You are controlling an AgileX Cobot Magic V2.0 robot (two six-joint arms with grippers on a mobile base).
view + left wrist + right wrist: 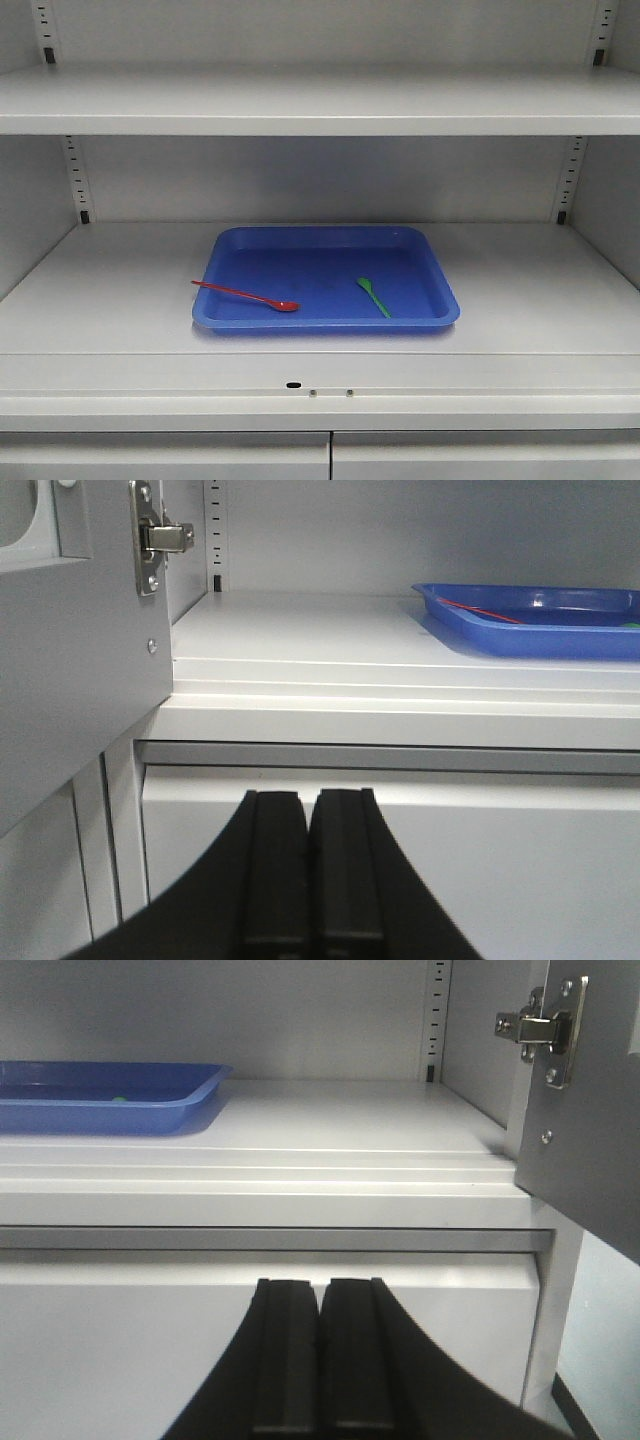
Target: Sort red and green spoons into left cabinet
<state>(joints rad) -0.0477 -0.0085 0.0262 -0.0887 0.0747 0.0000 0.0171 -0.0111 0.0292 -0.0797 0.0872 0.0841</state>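
The cabinet (320,330) is pale grey painted metal with flat, smooth shelves and slotted uprights at the back corners. A shallow rectangular blue tray (330,243) of glossy plastic, with rounded corners and a raised rim, sits near the middle of the lower shelf. Inside it lie two thin plastic spoons with straight handles and small oval bowls. The red spoon (247,296) lies at the tray's left side, its handle end resting over the left rim and its bowl on the tray floor. The green spoon (374,297) lies on the floor right of centre, well apart from the red one. Metal hinges are mounted on the open door panels at either side in the wrist views. The left gripper (310,880) and the right gripper (320,1360) are matte black; each sits below the shelf's front edge with its jaws pressed together, holding nothing.
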